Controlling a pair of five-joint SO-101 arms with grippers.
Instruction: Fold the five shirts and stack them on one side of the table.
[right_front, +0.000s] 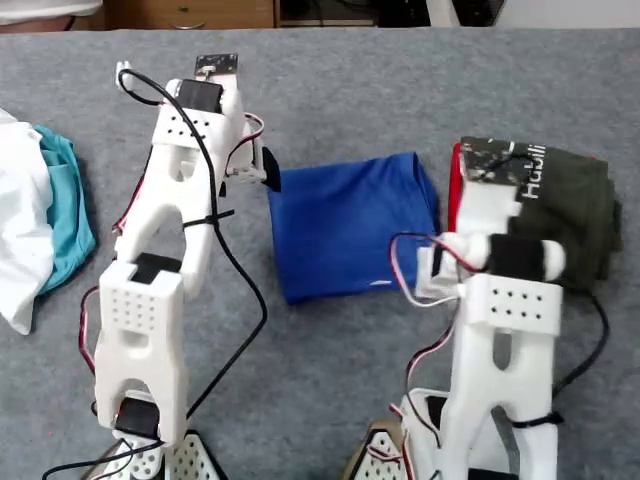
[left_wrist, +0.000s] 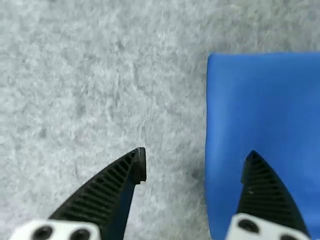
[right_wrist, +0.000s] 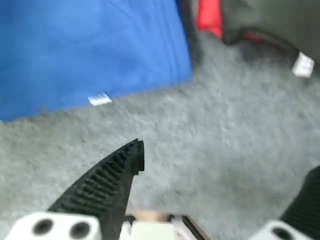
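Blue shirt (right_front: 350, 225) sits folded mid-desk (right_front: 350, 80), between your two arms. Your left claw (left_wrist: 197, 162) is apart and straddles the shirt's edge on its own side: one finger over bare grey desk, the other over blue fabric. Can't tell if either finger touches down. Your right claw (right_wrist: 225, 170) is wide apart and holds nothing. It's over bare desk, near the blue shirt's corner closest to the stack. The stack is on the right side of the desk: dark green shirt (right_front: 565, 205) on top of a red shirt (right_front: 457, 190), with red showing as a strip along the edge facing the blue one. Blue shirt lies just beside the stack. White shirt (right_front: 20, 220) and teal shirt (right_front: 65, 210) lie crumpled and unfolded at the far left edge, touching each other.
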